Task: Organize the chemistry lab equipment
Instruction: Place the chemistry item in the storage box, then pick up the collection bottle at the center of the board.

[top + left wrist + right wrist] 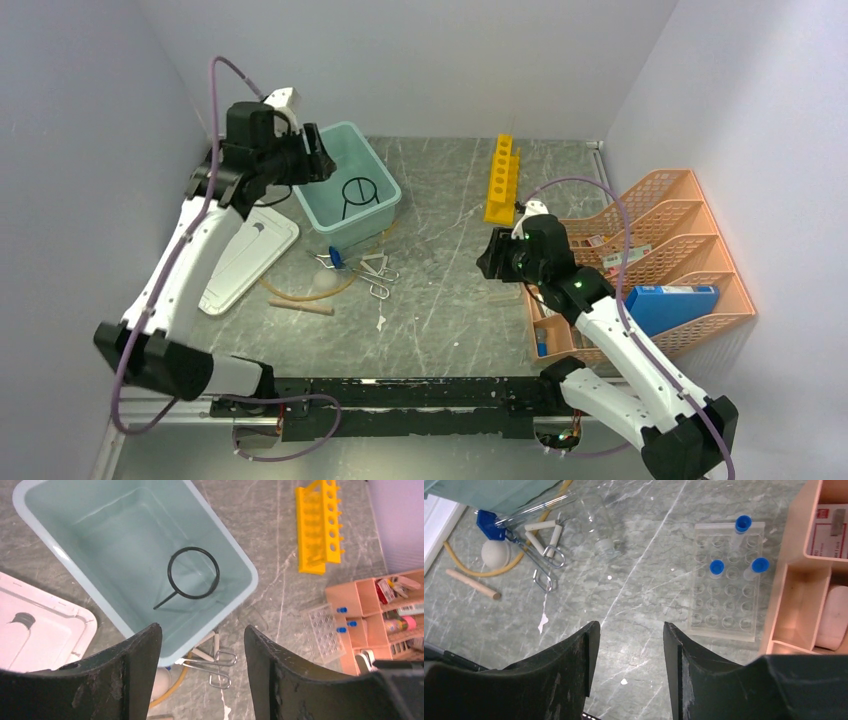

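Note:
The black wire ring stand (355, 193) lies inside the pale teal tub (378, 160); it also shows in the left wrist view (192, 573). My left gripper (318, 162) hangs open and empty over the tub's near-left side. The yellow test-tube rack (502, 178) lies at the back centre. Silver wire triangles (375, 270), the tan hose (300, 295) and a wooden stick (300, 307) lie in front of the tub. My right gripper (492, 258) is open and empty above the table, left of a clear tube tray (726, 580) holding three blue-capped tubes (717, 568).
The orange mesh organiser (650, 265) with a blue box (672, 303) stands at the right. The tub's grey-white lid (250, 255) lies at the left. A clear glass bottle (599, 527), a white ball (493, 554) and a blue piece (490, 519) lie near the triangles.

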Controlling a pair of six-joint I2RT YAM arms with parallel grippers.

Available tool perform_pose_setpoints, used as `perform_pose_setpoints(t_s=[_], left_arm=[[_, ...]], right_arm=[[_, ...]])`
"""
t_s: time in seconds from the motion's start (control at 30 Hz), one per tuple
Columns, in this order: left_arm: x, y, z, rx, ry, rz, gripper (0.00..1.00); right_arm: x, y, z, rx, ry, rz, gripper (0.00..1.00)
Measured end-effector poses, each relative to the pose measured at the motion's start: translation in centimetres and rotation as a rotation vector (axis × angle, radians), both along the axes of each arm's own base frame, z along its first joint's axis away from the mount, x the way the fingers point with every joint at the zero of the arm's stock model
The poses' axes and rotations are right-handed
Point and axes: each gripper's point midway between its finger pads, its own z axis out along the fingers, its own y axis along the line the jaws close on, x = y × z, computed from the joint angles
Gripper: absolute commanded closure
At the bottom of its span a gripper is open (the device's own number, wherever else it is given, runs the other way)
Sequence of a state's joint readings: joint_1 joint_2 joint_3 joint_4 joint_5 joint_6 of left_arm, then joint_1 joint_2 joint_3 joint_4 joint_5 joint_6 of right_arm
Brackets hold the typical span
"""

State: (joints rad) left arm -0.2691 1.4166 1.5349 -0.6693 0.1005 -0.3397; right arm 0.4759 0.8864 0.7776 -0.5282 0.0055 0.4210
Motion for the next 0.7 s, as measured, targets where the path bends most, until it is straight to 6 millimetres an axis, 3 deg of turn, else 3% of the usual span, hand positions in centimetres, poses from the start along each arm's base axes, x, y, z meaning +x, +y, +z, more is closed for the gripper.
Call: perform_pose_setpoints(t_s=[0.13, 0.33, 0.5, 0.7], left_arm=[[-3.3, 0.3, 1.4, -0.005, -0.058, -0.056, 0.33], [-7.7, -0.4, -1.0, -0.026, -0.036, -0.177, 0.32], [-10.6, -0.6, -2.7, -0.035, -0.026, -0.252, 0.3], [-13.5, -0.4, -4.5, -0.038, -0.031, -0.299, 0.28]], right_arm=[[-0.2, 0.7, 0.2, 0.022, 0.0, 0.039, 0.45], [-0.2, 3.0, 1.4, 0.112, -0.033, 0.135, 0.45], [0.1, 4.7, 0.0, 0.119, 0.008, 0.179, 0.44], [-0.2, 8.1, -2.2, 0.076, 0.056, 0.251, 0.37]])
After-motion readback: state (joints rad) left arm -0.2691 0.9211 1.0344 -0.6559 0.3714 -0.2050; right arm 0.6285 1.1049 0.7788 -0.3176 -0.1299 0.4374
